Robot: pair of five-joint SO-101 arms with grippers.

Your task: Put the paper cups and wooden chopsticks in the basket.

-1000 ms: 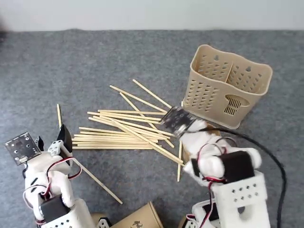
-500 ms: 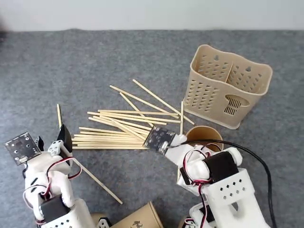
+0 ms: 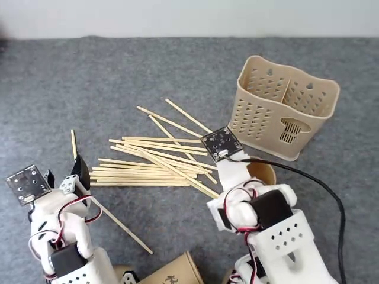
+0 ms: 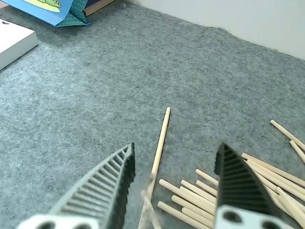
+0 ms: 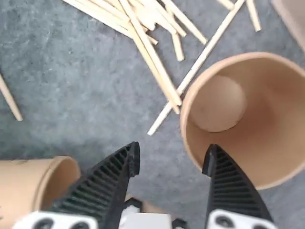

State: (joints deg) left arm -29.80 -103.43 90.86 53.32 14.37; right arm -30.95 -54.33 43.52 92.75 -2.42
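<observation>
Chopsticks point(image 3: 155, 161): scattered pile, mid-bench point(image 3: 89, 89).
Basket point(image 3: 256, 115): upright, far right.
Right claw point(image 5: 172, 151): fingers apart, empty, at the rim of the upright paper cup point(image 5: 238, 109).
Left claw point(image 4: 176, 151): fingers apart, empty, over a lone chopstick point(image 4: 160, 140) left of the pile.
Second cup point(image 3: 172, 271): on its side, near edge.

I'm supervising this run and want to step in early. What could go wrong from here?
The right gripper hangs open at the upright paper cup's rim; a grip there could dent or tip it. Loose chopsticks lie right beside that cup, so lifting it may scatter them.
</observation>
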